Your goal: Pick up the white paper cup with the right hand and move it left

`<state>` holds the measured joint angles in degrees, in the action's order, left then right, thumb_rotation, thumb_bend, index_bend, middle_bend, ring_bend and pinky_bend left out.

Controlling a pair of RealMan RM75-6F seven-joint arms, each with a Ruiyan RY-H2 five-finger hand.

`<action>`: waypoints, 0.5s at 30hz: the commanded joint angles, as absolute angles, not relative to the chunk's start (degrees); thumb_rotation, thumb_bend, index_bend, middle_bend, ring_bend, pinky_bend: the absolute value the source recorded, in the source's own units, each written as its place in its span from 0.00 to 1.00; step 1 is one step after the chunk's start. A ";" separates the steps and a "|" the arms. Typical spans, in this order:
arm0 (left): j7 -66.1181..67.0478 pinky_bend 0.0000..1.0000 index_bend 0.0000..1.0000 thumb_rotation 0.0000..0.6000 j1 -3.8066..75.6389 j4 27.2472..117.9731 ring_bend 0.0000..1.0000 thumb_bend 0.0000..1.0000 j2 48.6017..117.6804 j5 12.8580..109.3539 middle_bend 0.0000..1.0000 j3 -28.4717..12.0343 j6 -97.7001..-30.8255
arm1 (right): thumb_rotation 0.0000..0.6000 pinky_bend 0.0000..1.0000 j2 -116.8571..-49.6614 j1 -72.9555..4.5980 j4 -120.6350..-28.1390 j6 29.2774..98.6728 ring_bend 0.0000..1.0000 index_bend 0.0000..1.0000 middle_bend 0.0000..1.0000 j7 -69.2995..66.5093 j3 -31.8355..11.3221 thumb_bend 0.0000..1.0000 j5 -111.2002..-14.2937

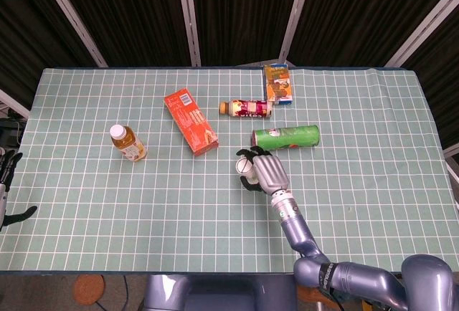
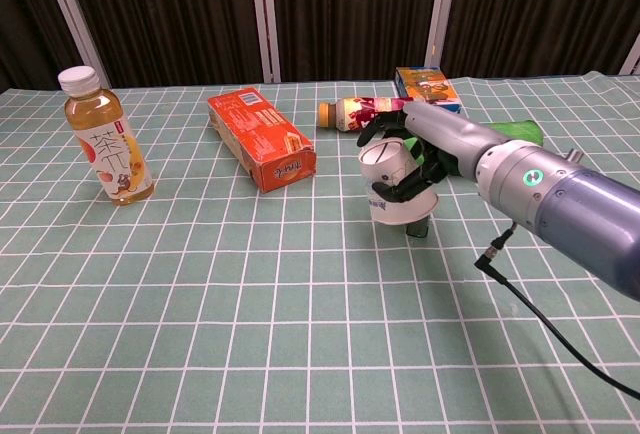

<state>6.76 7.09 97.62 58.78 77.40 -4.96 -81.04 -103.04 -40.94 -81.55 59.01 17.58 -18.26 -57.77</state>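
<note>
Chest view shows right hand [image 2: 412,159] gripping white paper cup [image 2: 392,186]; head view alone shows left hand [image 1: 7,182], open and empty.

A green gridded tablecloth [image 1: 107,196] covers the table — tea bottle [image 1: 127,142], orange box [image 1: 191,121], green can [image 1: 285,137] on it.

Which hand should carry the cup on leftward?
Right. The right hand already grips the white paper cup above the table, while the left hand sits off the table's far left edge, holding nothing.
</note>
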 commanded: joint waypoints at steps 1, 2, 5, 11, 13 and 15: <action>6.72 0.00 0.00 1.00 7.08 97.68 0.00 0.00 58.74 77.42 0.00 -4.97 -81.09 | 1.00 0.25 -103.48 -41.27 -80.84 59.34 0.14 0.26 0.37 17.72 -18.18 0.33 -58.07; 6.68 0.00 0.00 1.00 7.07 97.68 0.00 0.00 58.72 77.41 0.00 -4.98 -81.09 | 1.00 0.25 -103.53 -41.30 -80.65 59.43 0.14 0.26 0.37 17.74 -18.12 0.33 -58.14; 6.59 0.00 0.00 1.00 7.06 97.68 0.00 0.00 58.66 77.38 0.00 -4.97 -81.08 | 1.00 0.25 -103.41 -41.11 -80.30 59.51 0.14 0.26 0.37 17.61 -17.68 0.33 -58.13; 6.83 0.00 0.00 1.00 7.21 97.75 0.00 0.00 58.71 77.54 0.00 -4.77 -80.77 | 1.00 0.25 -102.62 -40.45 -79.92 58.92 0.14 0.26 0.37 16.64 -16.66 0.33 -57.92; 6.90 0.00 0.00 1.00 7.20 97.81 0.00 0.00 58.71 77.54 0.00 -4.74 -80.77 | 1.00 0.24 -102.43 -40.34 -79.65 58.73 0.13 0.26 0.35 16.46 -16.36 0.33 -58.00; 6.93 0.00 0.00 1.00 7.20 97.90 0.00 0.00 58.69 77.53 0.00 -4.73 -80.78 | 1.00 0.21 -102.17 -40.30 -79.54 58.37 0.09 0.24 0.27 16.41 -16.04 0.31 -58.05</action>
<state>6.93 7.20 97.89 58.69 77.53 -4.73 -80.78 -102.28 -40.33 -79.60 58.50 16.44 -16.16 -58.01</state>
